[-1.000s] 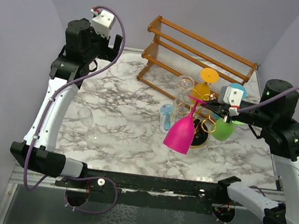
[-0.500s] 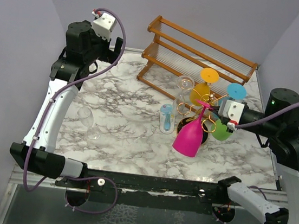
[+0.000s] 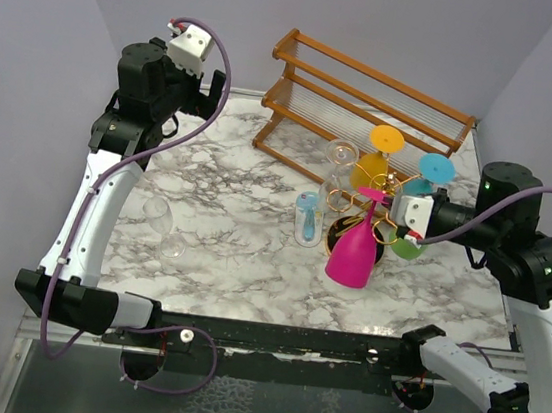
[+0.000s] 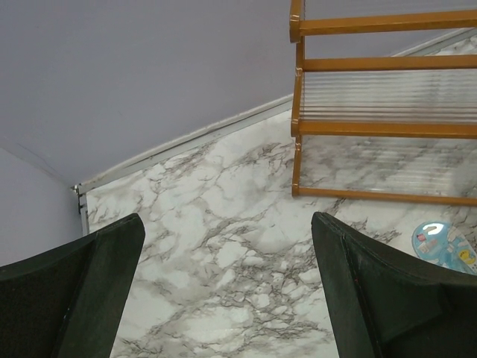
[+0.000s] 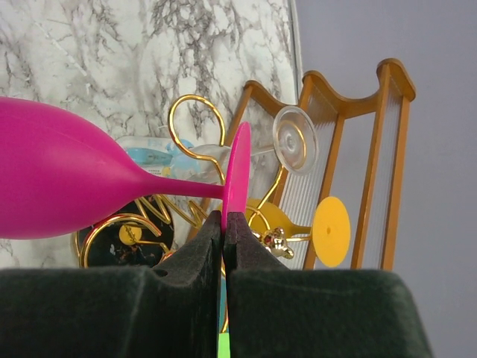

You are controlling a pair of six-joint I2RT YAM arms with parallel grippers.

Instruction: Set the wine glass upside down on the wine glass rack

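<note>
My right gripper [image 3: 397, 203] [image 5: 224, 218] is shut on the foot of a pink wine glass [image 3: 354, 248] [image 5: 67, 179]. The glass hangs bowl down, tilted, at the front of the gold wire rack [image 3: 386, 228] [image 5: 195, 104], its stem among the gold loops. Yellow [image 3: 374, 161], blue [image 3: 436, 170], green [image 3: 412, 246] and clear [image 3: 340, 164] glasses hang on the rack. A clear wine glass [image 3: 163, 226] lies on its side on the marble at the left. My left gripper [image 4: 223, 246] is open and empty, high over the far left of the table.
A brown wooden slatted shelf rack [image 3: 369, 102] [image 4: 387, 97] stands at the back. A clear package with a light blue item lies just left of the gold rack. Grey walls close the table on three sides.
My right gripper has turned the pink glass nearly in place and lowered it slightly, swinging its bowl more nearly straight down. The left arm has barely moved.
</note>
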